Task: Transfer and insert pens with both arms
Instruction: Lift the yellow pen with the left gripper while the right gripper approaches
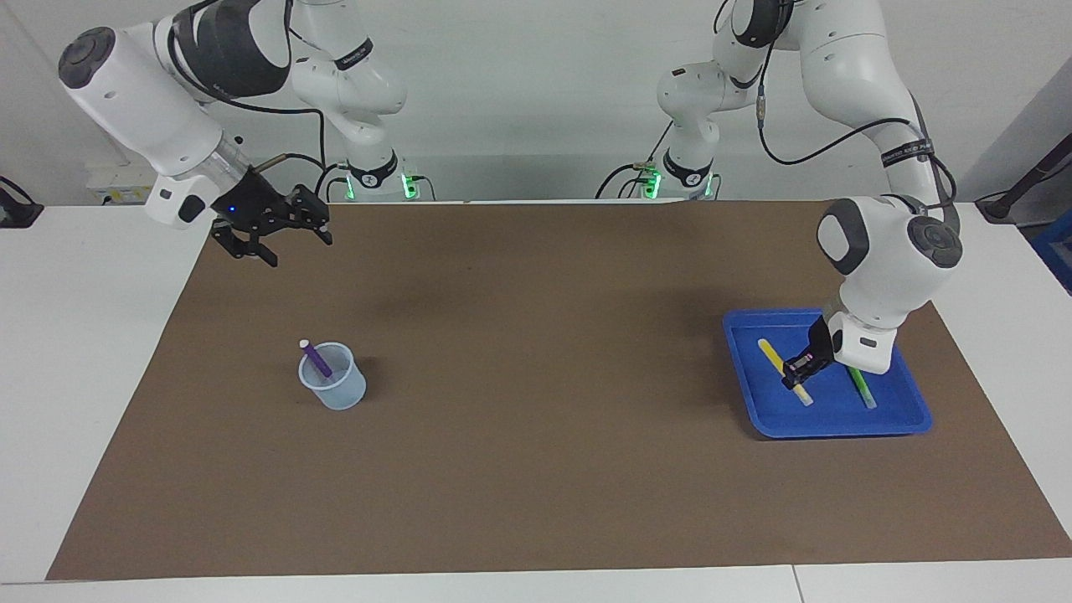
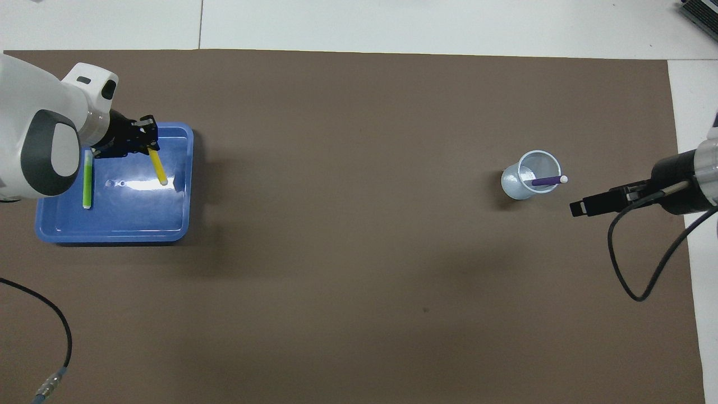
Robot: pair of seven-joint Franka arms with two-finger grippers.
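Three pens to account for: my left gripper [image 1: 797, 371] has pinched shut on the yellow pen [image 1: 772, 355], holding it tilted over the blue tray [image 1: 837, 419]; the green pen [image 1: 863, 389] lies flat in that tray beside it, and the purple pen [image 1: 316, 360] leans in the clear cup [image 1: 333, 388] toward the right arm's end. My right gripper [image 1: 276, 230] hangs with its jaws spread and empty, over the mat near the cup. I worry about the grip — it sits near the middle, but the pen could still pivot or slip during the handover and miss the right gripper's fingers.
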